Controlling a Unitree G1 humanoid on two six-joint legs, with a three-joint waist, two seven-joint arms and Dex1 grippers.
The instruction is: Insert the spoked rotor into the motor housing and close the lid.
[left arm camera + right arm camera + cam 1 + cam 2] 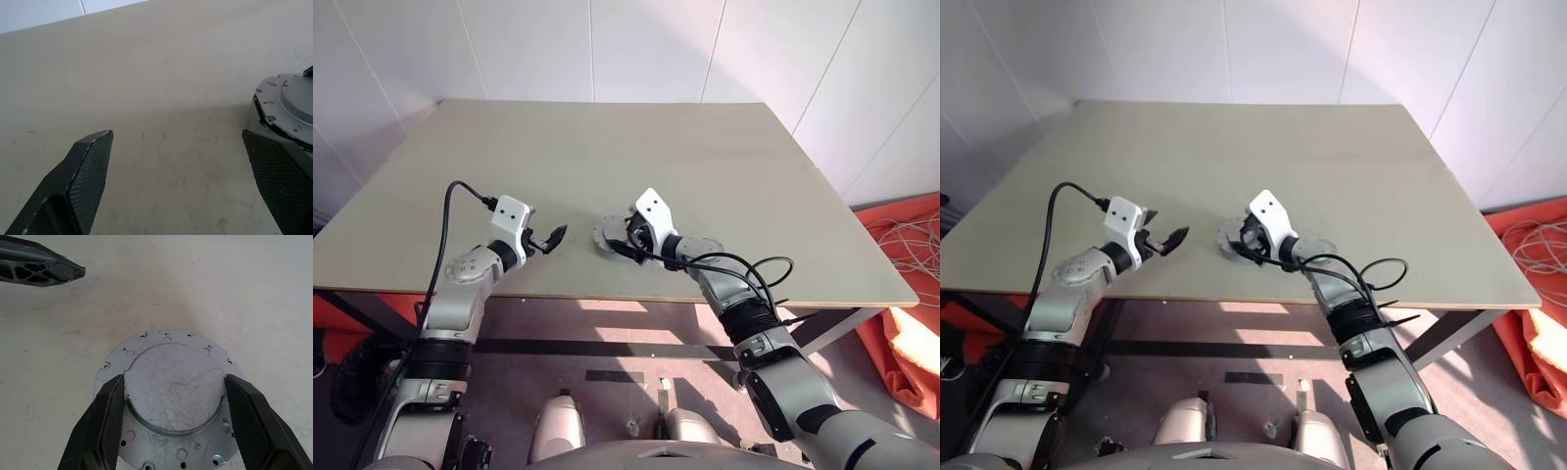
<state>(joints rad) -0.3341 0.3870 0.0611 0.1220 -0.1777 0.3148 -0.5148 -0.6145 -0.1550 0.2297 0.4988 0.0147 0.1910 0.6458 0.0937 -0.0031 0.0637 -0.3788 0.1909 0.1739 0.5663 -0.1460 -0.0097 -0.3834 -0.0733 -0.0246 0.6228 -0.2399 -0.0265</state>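
Broad pale beige wooden table (607, 147), largest thing here, running from white wall panels (656, 39) at the far side to a near edge close by both arms. Far half and both side margins bare, so plenty of open room far, left and right; little room toward the near edge. Orange-red cloth (906, 235) on the floor past the right table edge, strewn with thin white cables (901, 233) (cut off at the border).

Round grey metal lid (171, 426) lying flat near the near edge, about midway across, with a raised round middle, scratched, and a notched flange with small holes. Dark rim showing under the flange on its left side; cannot tell what sits beneath.

Right gripper (174, 379) reaching over the lid from the near right, black fingers (110, 416) set wide on either side of the raised middle and seemingly pressed against it (flange partly covered by them).

Left gripper (177, 133) hovering just left of the lid, spread wide, holding nothing, bare tabletop between the pads; right-hand pad just beside the lid's rim, apart from it.

Pale round flat thing (703, 244) just right of the lid, part of the right arm.
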